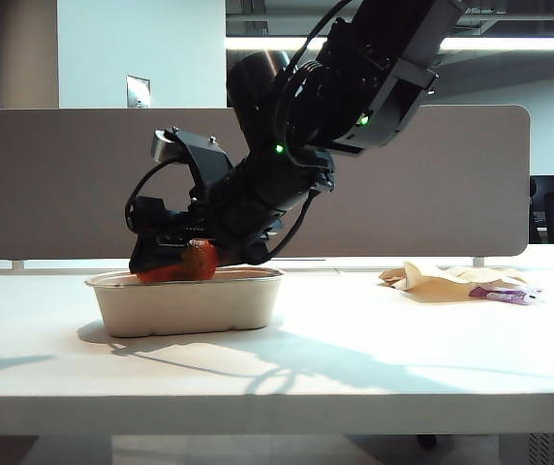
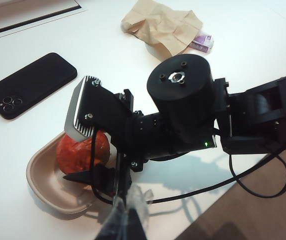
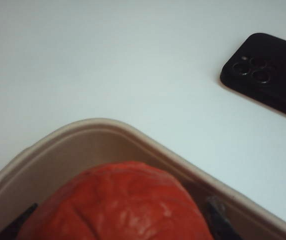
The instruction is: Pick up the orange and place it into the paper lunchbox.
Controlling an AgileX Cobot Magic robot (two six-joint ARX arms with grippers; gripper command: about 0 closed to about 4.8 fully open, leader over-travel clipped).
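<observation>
a reddish-orange wrinkled round orange (image 3: 118,205) sits between black claw fingers (image 3: 218,217), inside a beige oblong pulp-paper lunchbox (image 3: 88,137); beyond lies a black slab phone (image 3: 268,75).

1 wrinkled reddish-orange orange (image 2: 78,152) | 1 beige pulp-paper lunchbox (image 2: 45,187) | 1 black smartphone (image 2: 30,85) | 1 crumpled tan paper wrapper (image 2: 160,25) | all sitting on 1 white table (image 1: 354,358)

No readable text, label or brand anywhere — wall sign (image 1: 138,91) too small to read.

right gripper (image 1: 175,263): reaches down-left, jaws spread wide | left gripper (image 2: 128,220): raised, jaws shut
</observation>
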